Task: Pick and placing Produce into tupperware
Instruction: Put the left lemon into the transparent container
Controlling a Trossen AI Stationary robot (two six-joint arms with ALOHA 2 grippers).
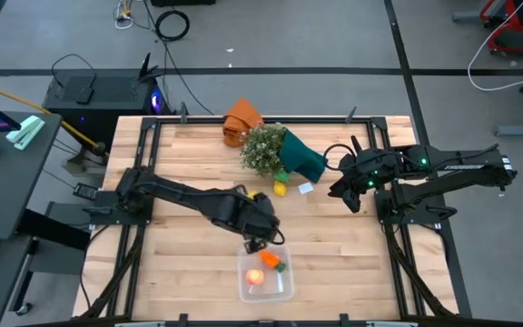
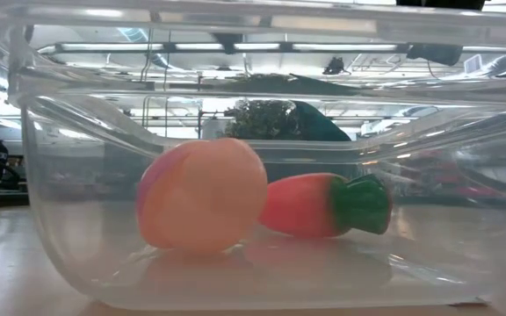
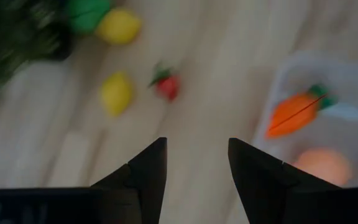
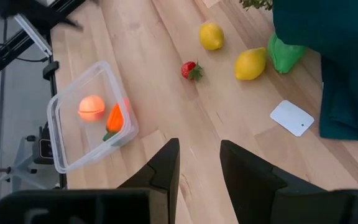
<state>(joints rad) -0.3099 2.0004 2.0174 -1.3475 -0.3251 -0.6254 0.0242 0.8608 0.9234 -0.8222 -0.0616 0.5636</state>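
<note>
The clear tupperware (image 1: 284,289) sits near the table's near edge. Inside it, on its floor, lie the pink-orange peach (image 2: 202,195) and the orange carrot (image 2: 323,204). Two yellow lemons (image 4: 211,35) (image 4: 250,63) and the tiny red berry (image 4: 191,70) rest on the wood beside the teal-wrapped plant. My left gripper (image 3: 197,155) is open and empty; it hovers by the container's far edge (image 1: 261,236), with the berry (image 3: 166,86) and a lemon (image 3: 115,93) ahead of it. My right gripper (image 4: 197,158) is open and waits at the table's right (image 1: 341,193).
The bushy plant in teal wrap (image 1: 284,153) and an orange cloth (image 1: 241,118) lie toward the far edge. A small white card (image 4: 292,117) lies on the wood beside the wrap. Bare wood stretches between the loose fruit and the container.
</note>
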